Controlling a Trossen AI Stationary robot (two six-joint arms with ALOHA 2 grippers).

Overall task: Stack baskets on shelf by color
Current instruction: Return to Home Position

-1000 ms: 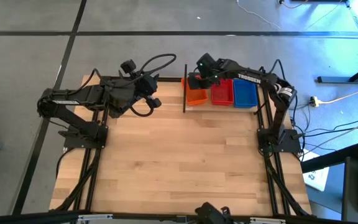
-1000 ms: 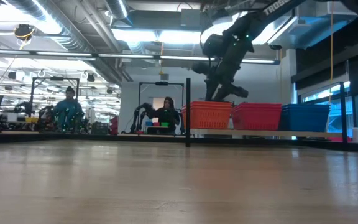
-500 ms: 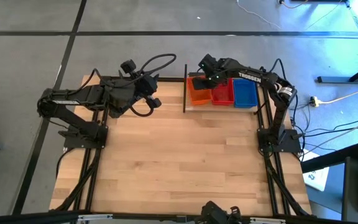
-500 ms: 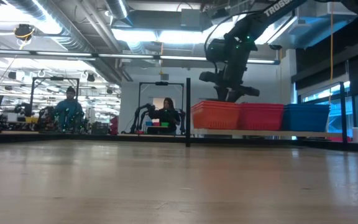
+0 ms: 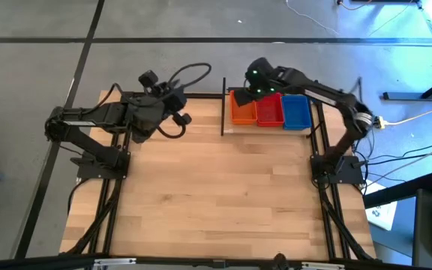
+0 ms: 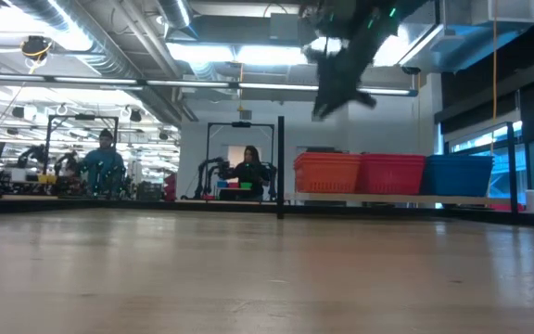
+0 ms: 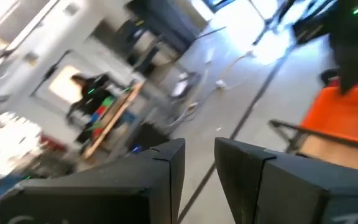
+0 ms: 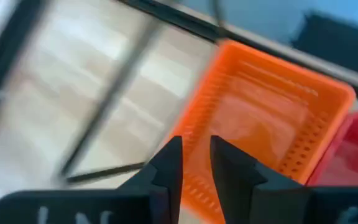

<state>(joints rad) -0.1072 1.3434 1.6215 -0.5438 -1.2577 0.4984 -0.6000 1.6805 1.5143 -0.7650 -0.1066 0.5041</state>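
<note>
The right gripper (image 8: 194,146) has its two dark fingers (image 8: 166,168) parted by a narrow gap, released, with nothing between them. Below the fingertips and slightly ahead lies the stack of orange rectangular plastic mesh baskets (image 8: 272,118). The low view shows the fingers raised well clear of its rim. Beyond the orange stack, farther from the fingers, the red mesh baskets (image 5: 269,110) and then the blue mesh baskets (image 5: 296,111) stand side by side, touching. All three are on the small light-wood shelf with thin black posts (image 6: 452,199). Each basket's long axis runs from the front of the wooden table (image 5: 216,195) to its far edge.

All three colours look stacked, so what remains is probably the retreat. Because the orange stack sits under the fingers, pulling back toward the right arm's base should start upward, clear of the rim and posts. The left gripper (image 7: 199,146), also slightly parted and empty, waits well apart from the shelf, so the right arm is the nearer one.
</note>
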